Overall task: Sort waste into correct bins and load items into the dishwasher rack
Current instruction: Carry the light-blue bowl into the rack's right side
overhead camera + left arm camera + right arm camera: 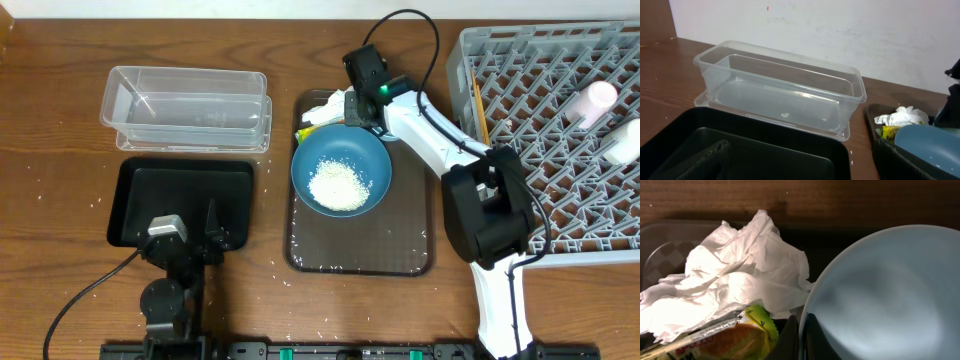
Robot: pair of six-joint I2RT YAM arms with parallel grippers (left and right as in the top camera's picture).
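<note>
A blue bowl (341, 172) holding a heap of white rice (338, 184) sits on the dark brown serving tray (400, 250). My right gripper (359, 117) (801, 330) is shut on the rim of an empty light-blue bowl behind the rice bowl, one finger inside and one outside. Just beyond the rim lie the crumpled white napkin (740, 275) (335, 100) and the yellow-green wrapper (757, 325) (306, 130). My left gripper (192, 226) hovers open over the black tray (180, 190) (765, 150), holding nothing. The clear container (190, 105) (780, 90) stands empty behind it.
The grey dishwasher rack (540, 100) fills the right side, with a pink cup (598, 98) and a pale item (625, 145) on it and chopsticks (480, 110) along its left edge. Stray rice grains dot the wooden table (60, 200).
</note>
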